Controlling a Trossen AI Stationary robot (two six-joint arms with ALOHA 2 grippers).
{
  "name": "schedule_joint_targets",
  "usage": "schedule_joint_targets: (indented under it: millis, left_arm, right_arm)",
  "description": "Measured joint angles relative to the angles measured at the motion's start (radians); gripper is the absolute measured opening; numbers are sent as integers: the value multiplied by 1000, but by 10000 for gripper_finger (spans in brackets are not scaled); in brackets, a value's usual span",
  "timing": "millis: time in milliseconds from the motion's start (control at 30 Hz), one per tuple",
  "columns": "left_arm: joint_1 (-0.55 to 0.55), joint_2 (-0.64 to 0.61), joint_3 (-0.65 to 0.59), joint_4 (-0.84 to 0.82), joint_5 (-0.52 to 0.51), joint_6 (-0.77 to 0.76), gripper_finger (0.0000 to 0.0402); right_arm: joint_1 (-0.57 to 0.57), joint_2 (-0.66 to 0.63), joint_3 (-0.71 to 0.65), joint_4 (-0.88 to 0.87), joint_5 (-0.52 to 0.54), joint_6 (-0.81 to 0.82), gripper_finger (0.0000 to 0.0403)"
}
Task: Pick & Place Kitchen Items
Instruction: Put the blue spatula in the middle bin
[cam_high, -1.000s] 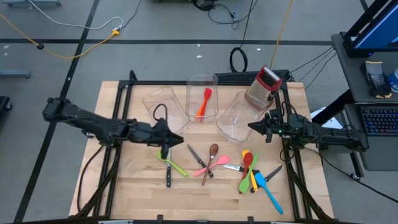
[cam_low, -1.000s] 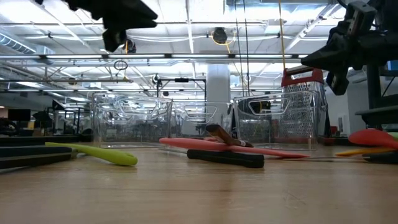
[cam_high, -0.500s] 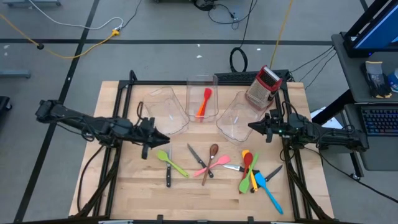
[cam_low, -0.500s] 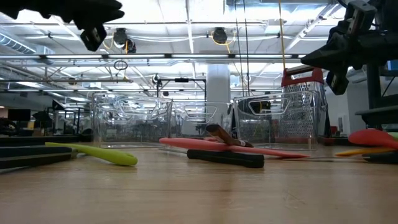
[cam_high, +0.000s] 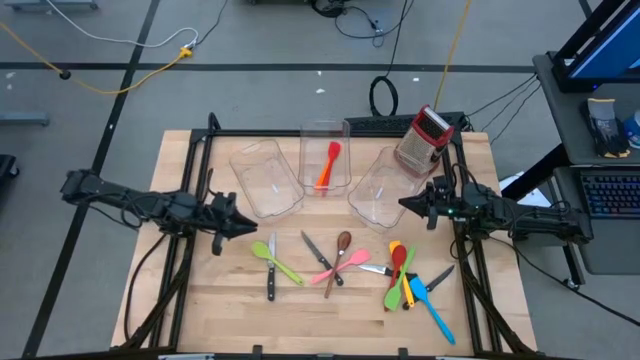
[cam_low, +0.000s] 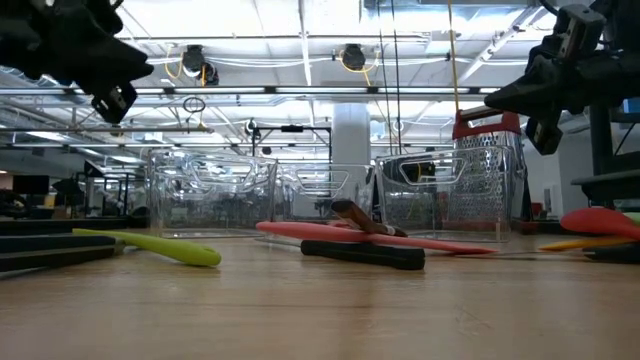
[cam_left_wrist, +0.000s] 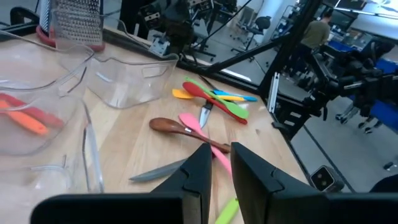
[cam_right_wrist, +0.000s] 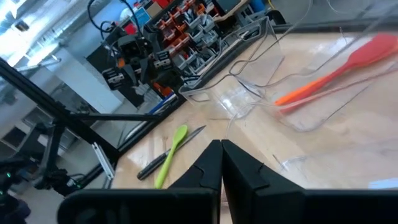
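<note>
The kitchen items lie loose toward six o'clock on the worktop — the left end effector, fingers slightly apart and seemingly empty, must next descend on one — right end effector closed.

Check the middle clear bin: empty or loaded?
Loaded. The middle bin holds one orange and one red utensil, seen lying inside its walls from above. No third utensil shows in it.

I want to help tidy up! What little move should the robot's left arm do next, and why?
Probably swing the left gripper back over the green spoon and lower toward it. The gripper is empty and hangs above the table beside that spoon, only an orange and a red utensil lie in the middle bin, and many utensils remain on the table.
</note>
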Motion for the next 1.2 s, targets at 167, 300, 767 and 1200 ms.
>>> schedule_joint_targets:
  millis: [167,300,767,1200]
  left_arm:
    - [0,-86,-16,-80,-2,22,62]
    - [0,-138,-16,-155,-25,24,62]
    - [0,-159,-16,-283,-142,-135,63]
    - [0,-159,-16,-331,-27,-108,63]
  right_arm:
    - [0,0,0,1,-15,-71,4]
    - [0,0,0,0,-65,-58,4]
    - [1,24,0,52,-135,-206,4]
    - [2,81,7,134,-430,-157,4]
